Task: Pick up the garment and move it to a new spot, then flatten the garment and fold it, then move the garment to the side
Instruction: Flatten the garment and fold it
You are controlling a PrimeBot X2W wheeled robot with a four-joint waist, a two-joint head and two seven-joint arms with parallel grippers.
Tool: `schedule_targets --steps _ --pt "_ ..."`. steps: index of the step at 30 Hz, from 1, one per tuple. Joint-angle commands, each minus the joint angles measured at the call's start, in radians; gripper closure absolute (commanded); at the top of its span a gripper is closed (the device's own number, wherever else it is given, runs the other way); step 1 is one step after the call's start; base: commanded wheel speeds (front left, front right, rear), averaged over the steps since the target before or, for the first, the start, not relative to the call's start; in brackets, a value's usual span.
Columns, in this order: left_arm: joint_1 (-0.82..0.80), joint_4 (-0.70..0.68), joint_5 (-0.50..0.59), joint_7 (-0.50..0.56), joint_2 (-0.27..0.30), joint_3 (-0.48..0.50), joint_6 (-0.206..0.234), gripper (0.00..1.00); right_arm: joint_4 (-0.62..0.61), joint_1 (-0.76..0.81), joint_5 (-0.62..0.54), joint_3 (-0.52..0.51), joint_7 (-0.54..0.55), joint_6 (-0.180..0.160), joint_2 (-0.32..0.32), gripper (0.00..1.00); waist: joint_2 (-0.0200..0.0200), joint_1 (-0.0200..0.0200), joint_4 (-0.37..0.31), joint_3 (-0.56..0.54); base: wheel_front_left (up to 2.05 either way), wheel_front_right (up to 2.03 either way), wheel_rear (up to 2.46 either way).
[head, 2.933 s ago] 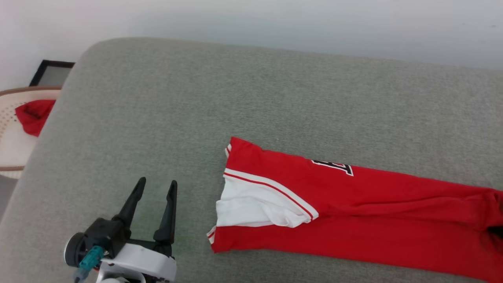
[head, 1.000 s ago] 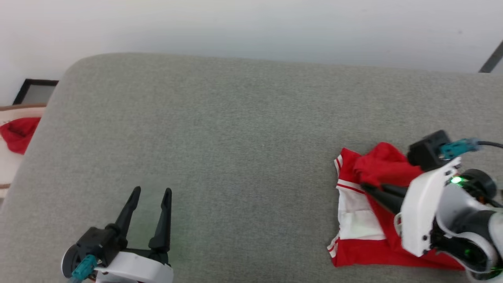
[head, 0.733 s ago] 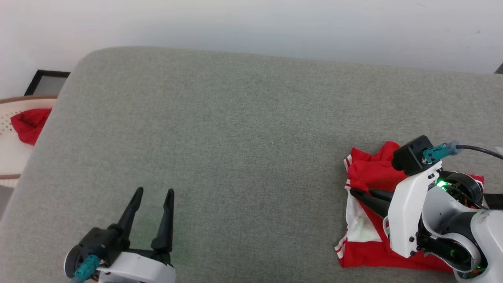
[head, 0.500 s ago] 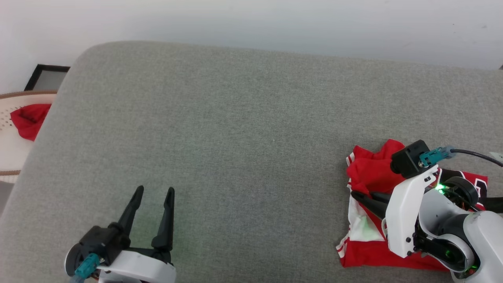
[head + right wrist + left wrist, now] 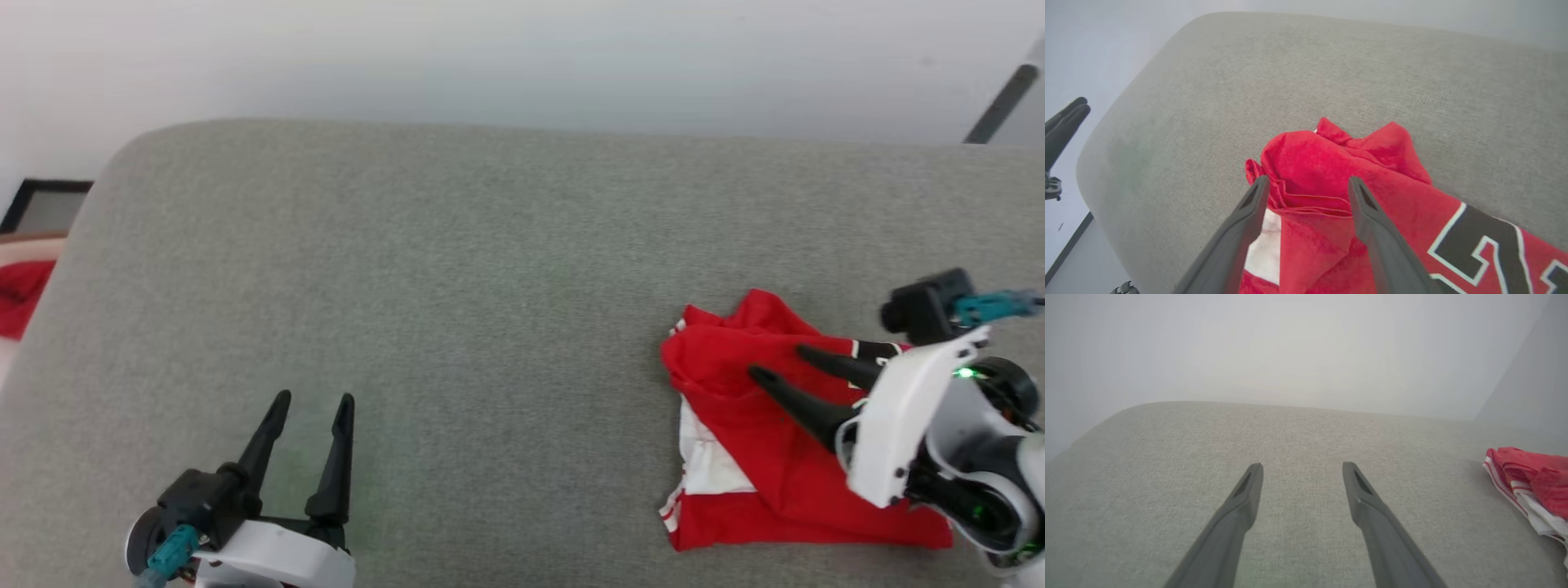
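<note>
The garment (image 5: 759,457), a red jersey with white sleeve, striped trim and a black number, lies folded over itself at the right of the grey cushion (image 5: 457,269). My right gripper (image 5: 780,363) hovers over its bunched upper fold with jaws open and nothing between them. In the right wrist view the right gripper (image 5: 1306,183) straddles the red fold of the garment (image 5: 1310,163), and the black number (image 5: 1478,245) shows at lower right. My left gripper (image 5: 310,400) stands open near the cushion's front left, far from the cloth. In the left wrist view the left gripper (image 5: 1302,467) is open, with the garment (image 5: 1531,482) at the right edge.
The cushion's rounded left end (image 5: 73,269) drops off to the floor. A red cloth (image 5: 16,298) lies beyond it at the far left. A pale wall (image 5: 522,57) runs behind the cushion, and a dark bar (image 5: 1000,102) leans at the top right.
My right gripper has opened and let go of the red fold, which now rests on the garment. The head camera has shifted. The left gripper has stayed put.
</note>
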Motion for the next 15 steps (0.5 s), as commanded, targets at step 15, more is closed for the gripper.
schedule_targets --steps 15 --pt "-0.003 0.058 -0.05 0.0 0.019 -0.021 -0.002 0.0 0.091 0.104 0.042 -0.151 -0.238 -0.001 -0.118 0.0 0.0 0.0 -0.119 -0.072 0.0 0.0 0.0"
